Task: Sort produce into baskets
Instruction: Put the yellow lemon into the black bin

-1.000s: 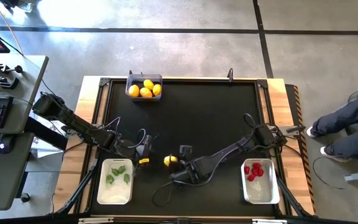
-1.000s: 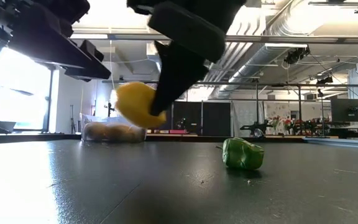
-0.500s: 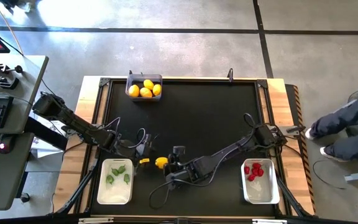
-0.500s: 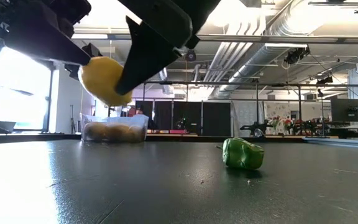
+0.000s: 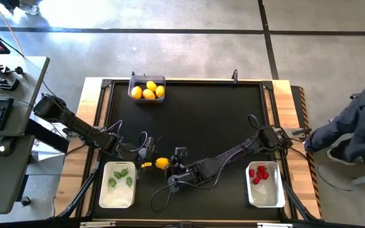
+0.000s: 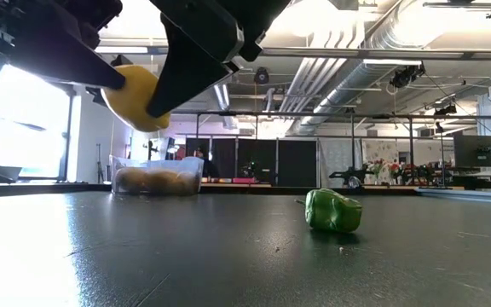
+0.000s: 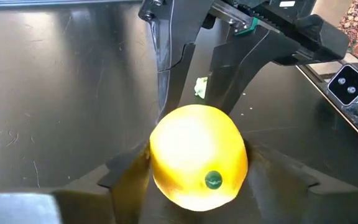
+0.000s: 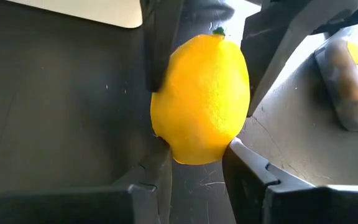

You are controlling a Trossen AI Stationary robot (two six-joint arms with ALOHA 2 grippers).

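Mid-air handover: I pass a lemon (image 5: 162, 164) from the right gripper (image 5: 171, 168) to the left gripper (image 5: 148, 163) above the counter (image 5: 208, 120).

The right jaws are closed on the lemon's sides and carry it clear of the counter; the left jaws stand wide around its stem end, fingers (image 7: 126, 177) flanking it without a firm pinch that I can see. To do this well, I judge I should close the left jaws squarely across the fruit's middle first, release the right only once that hold is firm, then back straight out. The lemon basket (image 5: 147, 88) waits at the far edge; one green piece (image 6: 332, 211) lies unsorted.
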